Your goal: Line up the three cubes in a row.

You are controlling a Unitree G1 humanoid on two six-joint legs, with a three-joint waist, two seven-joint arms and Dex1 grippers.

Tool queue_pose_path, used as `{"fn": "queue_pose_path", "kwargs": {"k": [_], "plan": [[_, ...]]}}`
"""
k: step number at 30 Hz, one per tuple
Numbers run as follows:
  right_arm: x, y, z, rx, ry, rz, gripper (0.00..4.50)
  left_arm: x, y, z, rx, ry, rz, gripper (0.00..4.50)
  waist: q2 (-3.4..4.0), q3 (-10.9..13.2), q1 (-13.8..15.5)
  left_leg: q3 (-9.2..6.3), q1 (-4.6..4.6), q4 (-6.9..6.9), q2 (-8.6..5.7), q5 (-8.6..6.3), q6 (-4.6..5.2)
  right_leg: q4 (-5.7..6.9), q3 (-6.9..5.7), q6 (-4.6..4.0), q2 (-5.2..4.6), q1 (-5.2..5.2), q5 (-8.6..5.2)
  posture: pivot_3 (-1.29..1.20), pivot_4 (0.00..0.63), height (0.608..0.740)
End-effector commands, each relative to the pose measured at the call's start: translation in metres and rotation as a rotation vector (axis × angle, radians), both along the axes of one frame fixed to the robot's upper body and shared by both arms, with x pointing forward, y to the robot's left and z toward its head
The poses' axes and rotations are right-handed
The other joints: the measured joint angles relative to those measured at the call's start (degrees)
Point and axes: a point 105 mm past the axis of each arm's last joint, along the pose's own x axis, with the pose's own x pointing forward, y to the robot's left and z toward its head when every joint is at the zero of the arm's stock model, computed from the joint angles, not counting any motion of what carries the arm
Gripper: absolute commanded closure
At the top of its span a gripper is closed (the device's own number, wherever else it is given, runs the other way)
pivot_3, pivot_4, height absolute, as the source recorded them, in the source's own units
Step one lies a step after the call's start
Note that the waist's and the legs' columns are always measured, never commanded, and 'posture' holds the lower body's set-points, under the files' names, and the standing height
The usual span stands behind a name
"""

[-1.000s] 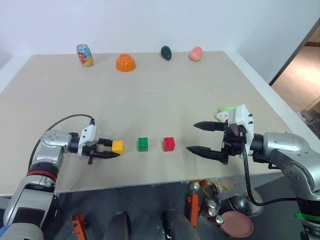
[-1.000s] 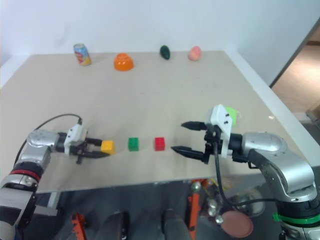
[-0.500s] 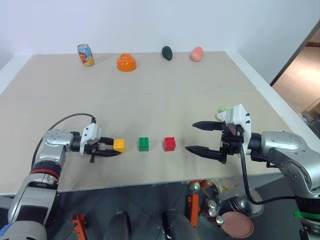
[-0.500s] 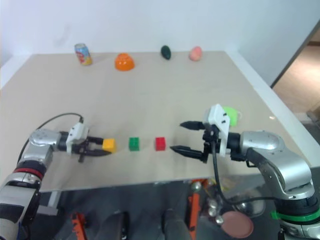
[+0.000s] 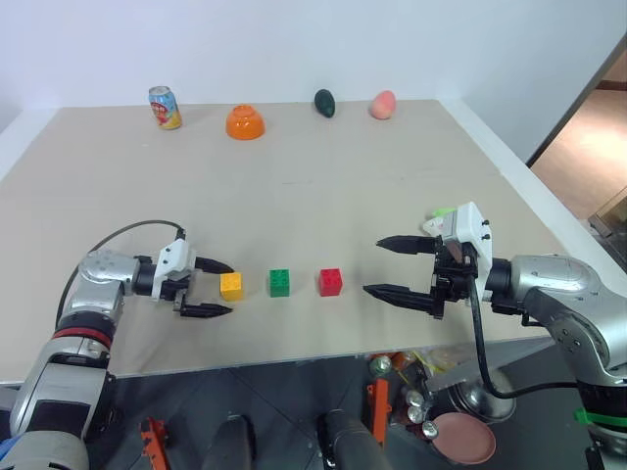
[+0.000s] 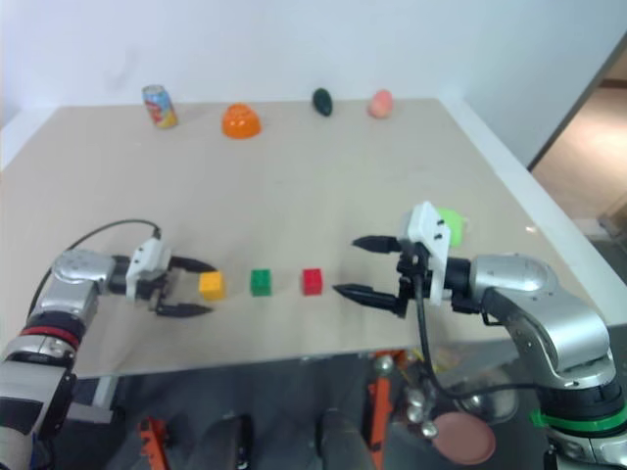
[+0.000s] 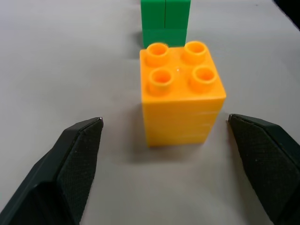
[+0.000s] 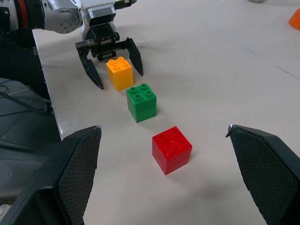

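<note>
Left fingers (image 5: pixel 217 288) now released off yellow cube (image 5: pixel 231 286), beside green cube (image 5: pixel 280 282), red cube (image 5: pixel 330 282); right fingers (image 5: pixel 384 266) spread wide.

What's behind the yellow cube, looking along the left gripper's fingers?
Right behind the yellow cube stands the green cube, apart from it by a small gap. The yellow cube covers the green one's lower front. The red cube sits further along the row.

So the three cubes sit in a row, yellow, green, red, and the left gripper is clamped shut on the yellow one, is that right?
Not quite. The three cubes do sit in a row, yellow cube, green cube, red cube, but the left gripper is open, not clamped. The left wrist view shows a gap between each finger and the yellow cube.
</note>
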Motion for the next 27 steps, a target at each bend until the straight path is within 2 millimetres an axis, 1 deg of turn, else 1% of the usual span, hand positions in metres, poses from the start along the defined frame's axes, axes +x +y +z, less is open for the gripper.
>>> {"fn": "queue_pose_path", "kwargs": {"k": [1, 3, 8, 9, 11, 13, 16, 18, 19, 21, 22, 24, 27], "plan": [[0.001, 0.003, 0.010, -0.001, -0.041, 0.028, 0.00, 0.003, 0.018, 0.025, 0.007, -0.074, 0.043, 0.06, 0.00, 0.0, 0.0, 0.00, 0.00, -0.01, 0.01, 0.00, 0.00, 0.00, -0.01, 0.00, 0.00, 0.00, 0.00, 0.00, 0.150, 0.738], [0.003, 0.003, 0.012, -0.003, -0.044, 0.041, 0.00, 0.000, 0.029, 0.034, 0.020, -0.069, 0.066, 0.06, 0.00, 0.0, 0.0, 0.00, -0.02, -0.03, 0.01, 0.00, 0.00, 0.00, -0.01, 0.00, 0.00, -0.02, 0.00, 0.00, 0.150, 0.738], [0.014, -0.001, 0.015, -0.022, -0.058, 0.040, 0.00, -0.024, 0.058, 0.059, 0.049, -0.007, 0.131, 0.06, 0.02, 0.0, -0.1, 0.10, -0.02, -0.09, 0.09, -0.05, -0.04, 0.00, -0.01, -0.06, -0.02, -0.08, -0.06, 0.00, 0.150, 0.738], [0.018, -0.003, 0.015, -0.022, -0.067, 0.021, 0.00, -0.025, 0.061, 0.064, 0.028, 0.013, 0.176, 0.06, 0.03, 0.0, 0.0, 0.11, -0.01, -0.14, 0.10, -0.05, -0.04, 0.00, -0.02, -0.08, -0.03, -0.09, -0.09, 0.00, 0.150, 0.738], [0.029, -0.009, 0.015, -0.008, -0.088, -0.044, 0.00, -0.021, 0.064, 0.078, -0.069, 0.007, 0.300, 0.06, 0.04, 0.0, 0.1, 0.11, 0.00, -0.16, 0.10, -0.05, -0.04, 0.00, -0.06, -0.10, -0.04, -0.11, -0.13, 0.00, 0.150, 0.738], [0.040, -0.015, 0.013, 0.015, -0.084, -0.129, 0.00, -0.019, 0.063, 0.088, -0.172, -0.051, 0.401, 0.06, 0.03, 0.0, 0.2, 0.10, -0.03, -0.16, 0.11, -0.05, -0.04, 0.00, -0.15, -0.08, -0.08, -0.08, -0.15, 0.00, 0.150, 0.738], [0.052, -0.023, -0.016, -0.013, -0.080, -0.288, 0.00, -0.012, 0.068, 0.084, -0.264, -0.112, 0.702, 0.06, 0.02, 0.0, 0.3, 0.12, -0.03, -0.15, 0.12, -0.05, -0.04, -0.01, -0.22, -0.06, -0.20, -0.04, -0.17, 0.00, 0.150, 0.738], [0.061, -0.031, -0.034, -0.014, -0.072, -0.436, 0.00, -0.017, 0.068, 0.079, -0.349, -0.100, 0.850, 0.06, -0.02, 0.0, 0.2, 0.13, -0.02, -0.17, 0.12, -0.06, -0.06, -0.01, -0.22, 0.00, -0.20, 0.00, -0.21, 0.00, 0.150, 0.738], [0.064, -0.035, -0.042, 0.019, -0.044, -0.511, 0.00, -0.022, 0.066, 0.078, -0.406, -0.098, 0.905, 0.06, -0.01, 0.0, 0.2, 0.13, -0.04, -0.18, 0.12, -0.07, -0.07, -0.01, -0.22, 0.00, -0.19, -0.01, -0.21, 0.00, 0.150, 0.738], [0.067, -0.041, -0.053, 0.064, -0.034, -0.642, 0.00, -0.035, 0.058, 0.072, -0.521, -0.053, 0.967, 0.06, -0.02, 0.0, 0.1, 0.14, -0.05, -0.21, 0.12, -0.07, -0.07, 0.01, -0.21, 0.00, -0.18, -0.06, -0.20, 0.00, 0.150, 0.738], [0.067, -0.043, -0.058, 0.077, -0.028, -0.691, 0.00, -0.041, 0.055, 0.068, -0.548, -0.045, 0.998, 0.06, -0.02, 0.0, 0.0, 0.13, -0.03, -0.22, 0.12, -0.07, -0.07, 0.03, -0.21, 0.01, -0.17, -0.06, -0.19, 0.00, 0.150, 0.738], [0.065, -0.044, -0.062, 0.086, -0.037, -0.737, 0.00, -0.046, 0.048, 0.058, -0.556, -0.017, 1.045, 0.06, -0.01, 0.0, 0.1, 0.11, 0.03, -0.24, 0.12, -0.07, -0.07, 0.04, -0.20, -0.02, -0.14, -0.04, -0.18, 0.00, 0.150, 0.738], [0.054, -0.026, -0.062, 0.114, -0.064, -0.706, 0.00, -0.049, 0.040, 0.043, -0.570, 0.023, 1.065, 0.06, -0.01, 0.0, 0.1, 0.08, 0.09, -0.23, 0.11, -0.05, -0.06, 0.06, -0.20, -0.08, -0.09, 0.01, -0.12, 0.00, 0.150, 0.738]]}}
